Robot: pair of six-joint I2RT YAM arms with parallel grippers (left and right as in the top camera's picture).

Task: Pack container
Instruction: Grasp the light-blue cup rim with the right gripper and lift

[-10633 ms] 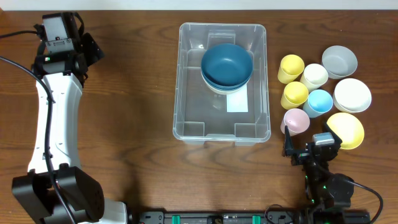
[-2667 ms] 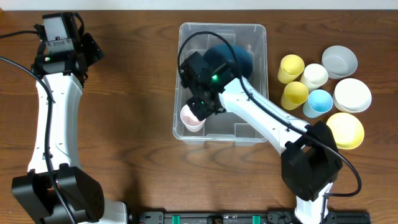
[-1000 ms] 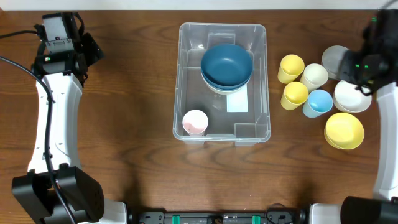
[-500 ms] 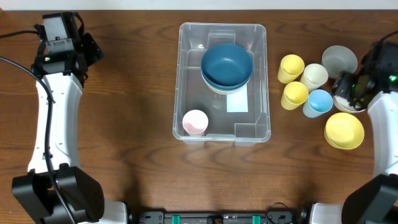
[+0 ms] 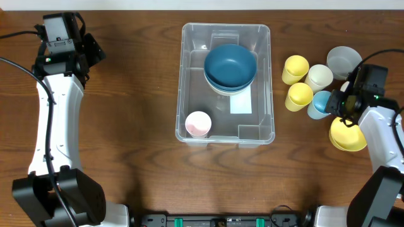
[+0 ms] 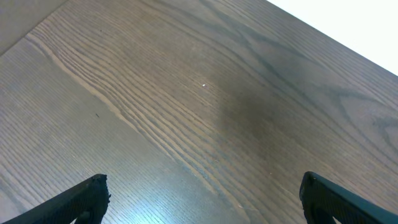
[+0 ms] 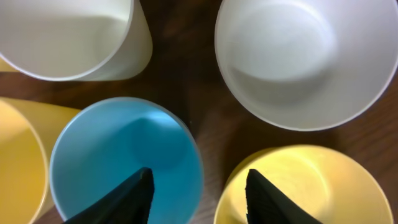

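The clear container (image 5: 184, 75) stands mid-table with a stack of dark blue bowls (image 5: 230, 65) at its far end and a pink cup (image 5: 198, 123) in its near left corner. My right gripper (image 5: 344, 104) hangs open over the dishes to the right. In the right wrist view that gripper (image 7: 199, 186) straddles the right wall of the light blue cup (image 7: 118, 155): one finger is over the cup's inside, the other over the yellow bowl (image 7: 311, 180). Nothing is gripped. My left gripper (image 6: 202, 199) is wide open above bare wood at the far left.
Right of the container stand two yellow cups (image 5: 295, 68) (image 5: 298, 96), a cream cup (image 5: 319, 77), the light blue cup (image 5: 322, 104), a grey bowl (image 5: 344, 60) and the yellow bowl (image 5: 348, 135). A white bowl (image 7: 305, 62) sits beside the blue cup.
My right arm came forward from the back right and now hangs over the light blue cup, its jaws narrower than half a second ago. The left arm has not moved.
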